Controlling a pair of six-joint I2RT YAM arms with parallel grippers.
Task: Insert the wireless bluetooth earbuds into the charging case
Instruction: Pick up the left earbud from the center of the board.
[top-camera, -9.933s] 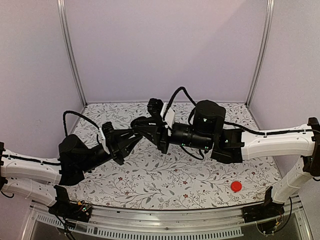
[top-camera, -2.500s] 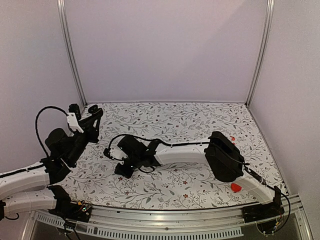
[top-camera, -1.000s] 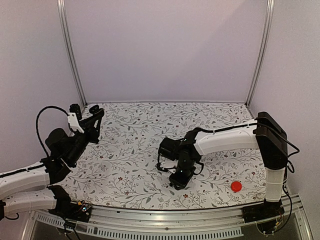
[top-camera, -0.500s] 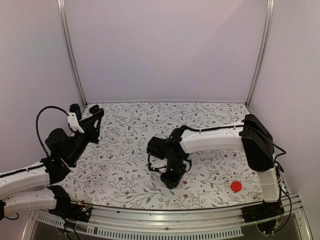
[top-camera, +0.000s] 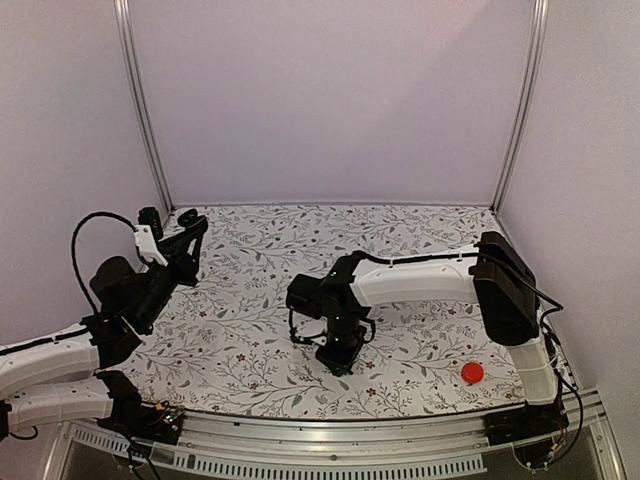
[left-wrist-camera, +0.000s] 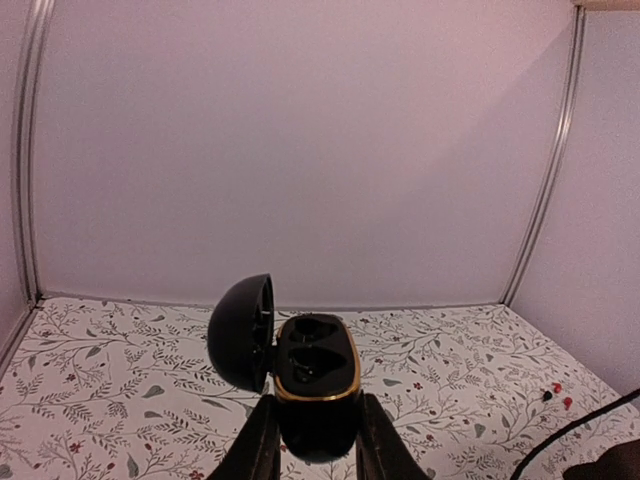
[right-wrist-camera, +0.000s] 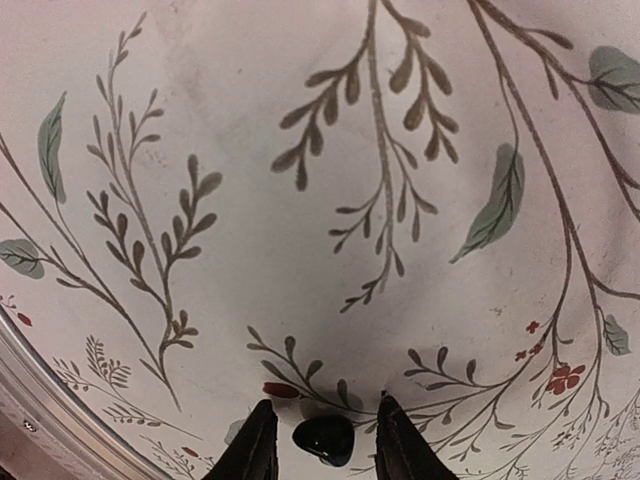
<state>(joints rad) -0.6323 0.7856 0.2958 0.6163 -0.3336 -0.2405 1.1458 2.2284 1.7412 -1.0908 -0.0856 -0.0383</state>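
My left gripper (left-wrist-camera: 316, 400) is shut on the charging case (left-wrist-camera: 316, 368), a glossy black case with a gold rim. It holds the case upright in the air with the lid (left-wrist-camera: 243, 330) swung open to the left; the two sockets look dark. In the top view this gripper (top-camera: 188, 222) is raised over the far left of the table. My right gripper (right-wrist-camera: 325, 402) points down at the table near the front middle (top-camera: 338, 360). Its jaws are open, and a small glossy black earbud (right-wrist-camera: 325, 438) lies on the table between the fingers with a gap on each side. No second earbud shows.
A flat red disc (top-camera: 472, 373) lies on the floral tablecloth (top-camera: 420, 240) at the front right. The right arm's white link (top-camera: 420, 280) stretches across the middle right of the table. Walls and metal posts (top-camera: 140, 100) enclose the back and sides.
My right gripper has moved a little to the left along the front of the table over the last second. The left arm holds the open case where it was.
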